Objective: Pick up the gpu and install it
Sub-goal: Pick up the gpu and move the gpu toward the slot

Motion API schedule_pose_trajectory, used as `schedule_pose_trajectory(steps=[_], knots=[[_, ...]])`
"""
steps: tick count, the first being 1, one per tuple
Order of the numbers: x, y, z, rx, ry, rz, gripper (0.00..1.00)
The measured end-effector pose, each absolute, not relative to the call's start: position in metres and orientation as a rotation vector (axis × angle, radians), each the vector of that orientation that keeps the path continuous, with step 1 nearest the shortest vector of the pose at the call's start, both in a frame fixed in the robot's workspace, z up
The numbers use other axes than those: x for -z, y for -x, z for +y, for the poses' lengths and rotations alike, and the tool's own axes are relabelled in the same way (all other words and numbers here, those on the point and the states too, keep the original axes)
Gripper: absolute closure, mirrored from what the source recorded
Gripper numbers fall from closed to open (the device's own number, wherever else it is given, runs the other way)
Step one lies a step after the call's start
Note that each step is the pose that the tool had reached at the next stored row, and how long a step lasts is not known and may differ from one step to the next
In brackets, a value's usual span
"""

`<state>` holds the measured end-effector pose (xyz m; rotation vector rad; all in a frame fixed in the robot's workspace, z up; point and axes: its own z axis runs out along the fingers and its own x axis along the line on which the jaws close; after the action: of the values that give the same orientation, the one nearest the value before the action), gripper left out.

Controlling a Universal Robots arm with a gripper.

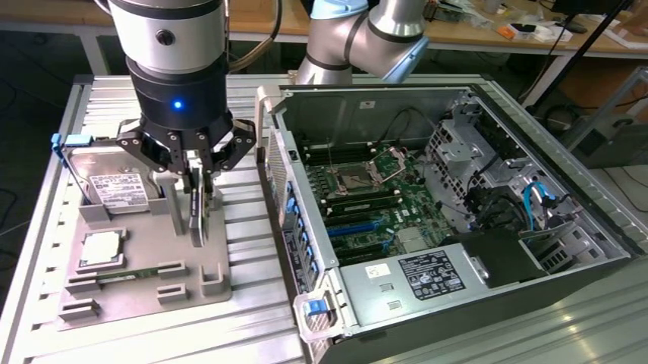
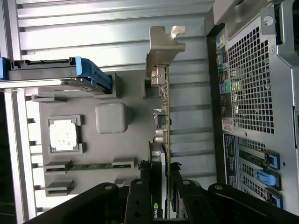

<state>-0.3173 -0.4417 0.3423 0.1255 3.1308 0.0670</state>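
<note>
Ribbed metal table [image 1: 152, 345]; gripper [image 1: 200, 186] closed onto upright gpu [image 1: 199, 220] above grey tray [image 1: 121, 303]; bare slats [image 1: 245, 227] between tray edge and case [image 1: 567, 174].

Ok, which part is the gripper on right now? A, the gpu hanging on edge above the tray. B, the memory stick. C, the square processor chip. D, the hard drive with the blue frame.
A: the gripper is closed on the top edge of the gpu, which hangs edge-on above the gray tray.
</note>
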Motion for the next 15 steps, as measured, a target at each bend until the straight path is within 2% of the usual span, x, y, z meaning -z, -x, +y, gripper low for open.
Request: schedule_pose_trajectory(steps=[15], knots=[[-0.3479,0.3172,-0.4417,-0.066,-0.134,3.13,0.73]])
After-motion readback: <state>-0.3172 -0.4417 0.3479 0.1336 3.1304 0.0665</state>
